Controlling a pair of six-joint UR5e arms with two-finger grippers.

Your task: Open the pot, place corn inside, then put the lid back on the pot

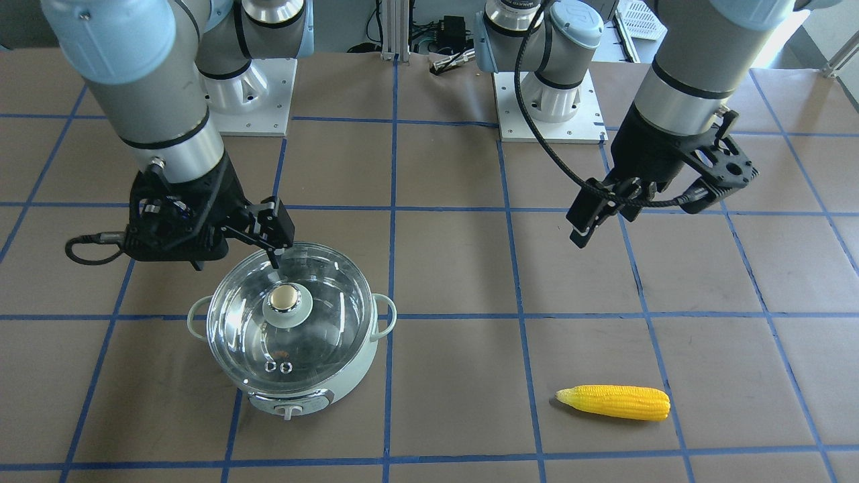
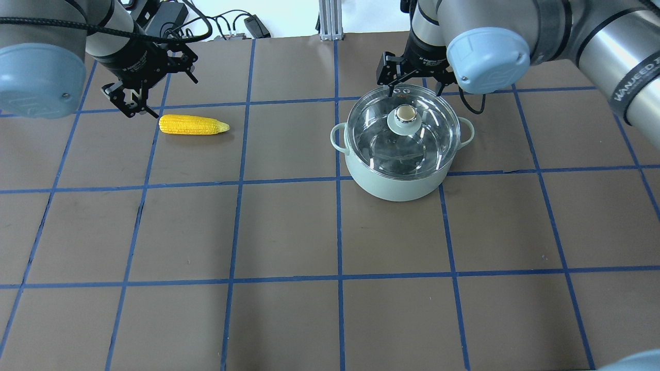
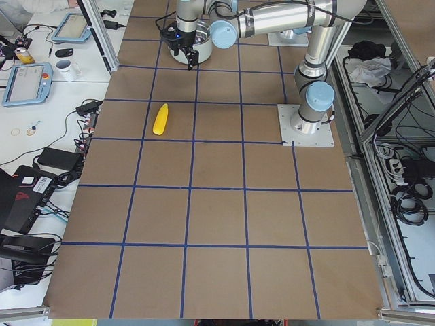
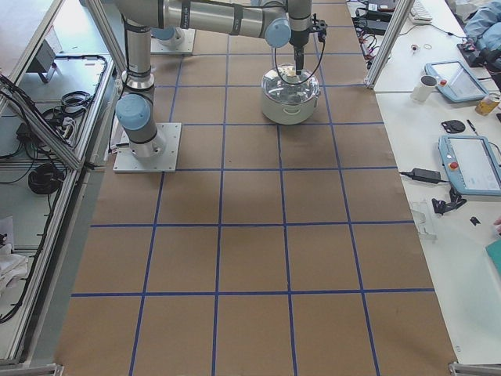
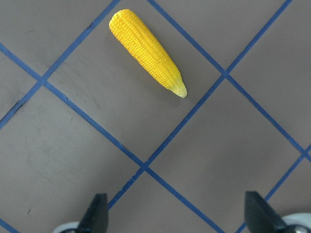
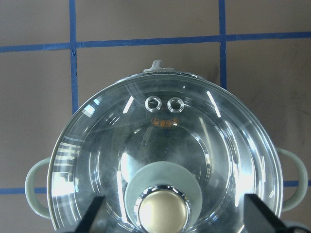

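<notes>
The mint-green pot (image 1: 302, 389) stands on the table with the clear glass lid (image 1: 322, 302) on it. It also shows in the overhead view (image 2: 392, 185). My right gripper (image 6: 176, 216) is open just above the lid. Its fingers (image 6: 95, 213) are above the beige-and-chrome knob (image 2: 406, 113) without gripping it. The yellow corn (image 2: 193, 125) lies flat on the table, far from the pot, its pointed end towards the pot. My left gripper (image 5: 177, 213) is open and empty, hovering above the table nearer the corn's (image 5: 146, 51) pointed end.
The table is brown with a blue tape grid. The two arm base plates (image 1: 248, 100) (image 1: 547, 114) stand at the robot's side. Side benches hold tablets (image 4: 470, 160) and a mug (image 4: 424, 88).
</notes>
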